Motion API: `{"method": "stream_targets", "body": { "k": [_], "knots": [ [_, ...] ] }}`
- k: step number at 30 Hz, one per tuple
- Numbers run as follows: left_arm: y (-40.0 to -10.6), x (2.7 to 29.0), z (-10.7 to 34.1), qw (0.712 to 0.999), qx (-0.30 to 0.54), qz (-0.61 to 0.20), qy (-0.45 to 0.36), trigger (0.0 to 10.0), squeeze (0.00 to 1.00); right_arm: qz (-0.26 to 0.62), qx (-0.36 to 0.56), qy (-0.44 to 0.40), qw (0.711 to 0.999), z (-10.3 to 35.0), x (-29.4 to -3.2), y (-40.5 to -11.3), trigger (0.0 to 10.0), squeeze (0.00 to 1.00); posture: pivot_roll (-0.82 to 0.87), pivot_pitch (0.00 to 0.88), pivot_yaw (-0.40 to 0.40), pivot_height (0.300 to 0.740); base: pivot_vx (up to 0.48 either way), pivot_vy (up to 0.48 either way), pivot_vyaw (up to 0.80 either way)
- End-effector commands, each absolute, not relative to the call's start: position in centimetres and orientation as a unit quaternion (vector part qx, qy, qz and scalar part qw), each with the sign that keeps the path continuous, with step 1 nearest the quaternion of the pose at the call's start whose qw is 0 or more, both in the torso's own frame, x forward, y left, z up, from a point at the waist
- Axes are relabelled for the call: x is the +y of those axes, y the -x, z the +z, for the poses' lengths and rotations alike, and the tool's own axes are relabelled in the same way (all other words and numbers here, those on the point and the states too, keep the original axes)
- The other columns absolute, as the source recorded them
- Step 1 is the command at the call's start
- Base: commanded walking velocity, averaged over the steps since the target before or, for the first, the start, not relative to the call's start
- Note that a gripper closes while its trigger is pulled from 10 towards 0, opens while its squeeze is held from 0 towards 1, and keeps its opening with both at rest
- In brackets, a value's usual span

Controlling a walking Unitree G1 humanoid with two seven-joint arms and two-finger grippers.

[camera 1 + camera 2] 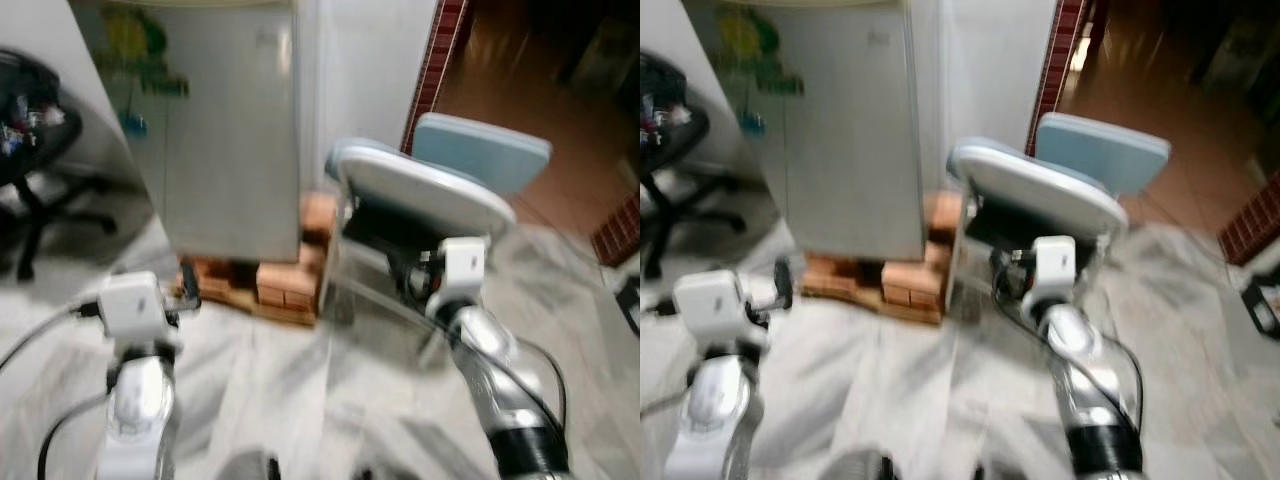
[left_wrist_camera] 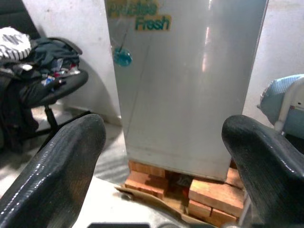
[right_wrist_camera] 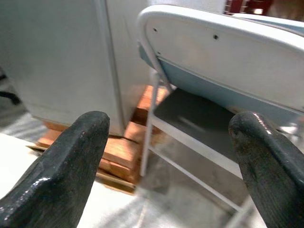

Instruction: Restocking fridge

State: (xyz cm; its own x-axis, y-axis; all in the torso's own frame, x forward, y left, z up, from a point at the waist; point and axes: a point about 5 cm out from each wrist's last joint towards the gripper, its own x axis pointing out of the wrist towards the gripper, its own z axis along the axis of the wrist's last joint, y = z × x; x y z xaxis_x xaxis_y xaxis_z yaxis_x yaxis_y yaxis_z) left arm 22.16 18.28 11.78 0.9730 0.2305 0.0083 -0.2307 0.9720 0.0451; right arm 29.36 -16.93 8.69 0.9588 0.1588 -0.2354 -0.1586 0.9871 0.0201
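Fridge (image 1: 225,140), a small silver metal box with door shut, at twelve o'clock ahead, raised on a stack of orange-red bricks (image 1: 275,285) over a marble floor (image 1: 300,400). Pale blue folding metal chair (image 1: 430,195) just beside it at two o'clock; black office chair (image 1: 35,150) heaped with clothes at ten o'clock. Left gripper (image 2: 161,156) aimed at the door, fingers spread wide, holding nothing. Right gripper (image 3: 166,156) facing the folding chair's back, likewise spread and empty. Restocking seemingly not yet begun: door closed, no goods in hand, approach and opening still to do.
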Motion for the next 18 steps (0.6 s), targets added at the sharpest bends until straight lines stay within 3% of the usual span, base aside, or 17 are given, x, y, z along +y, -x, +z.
{"method": "stream_targets", "body": {
  "k": [1, 3, 11, 18],
  "knots": [
    [-22.3, 18.8, 12.0, 0.993, -0.003, 0.118, -0.031, 10.0, 0.0, 0.104, 0.128, 0.009, 0.986, 8.8, -16.0, -29.5, 10.0, 0.0, -0.01, 0.079, 0.003, 0.74, 0.0, 0.48, 0.0],
    [-22.4, 18.4, 12.0, 0.993, -0.005, 0.114, -0.03, 10.0, 0.0, 0.119, 0.124, 0.018, 0.985, 8.6, -15.8, -29.2, 10.0, 0.0, 0.0, 0.075, -0.008, 0.74, 0.0, 0.48, 0.0],
    [-22.0, 18.0, 12.3, 0.992, -0.012, 0.122, -0.015, 10.0, 0.0, 0.121, 0.082, -0.081, 0.986, 8.4, -14.1, -28.5, 10.0, 0.0, 0.02, 0.079, -0.019, 0.74, 0.0, 0.48, 0.0],
    [-22.3, 18.8, 12.4, 0.991, -0.014, 0.129, -0.025, 10.0, 0.0, 0.113, 0.024, -0.047, 0.992, 9.8, -14.1, -27.8, 10.0, 0.0, 0.0, 0.088, -0.005, 0.74, 0.0, 0.48, 0.0]
  ]
}}
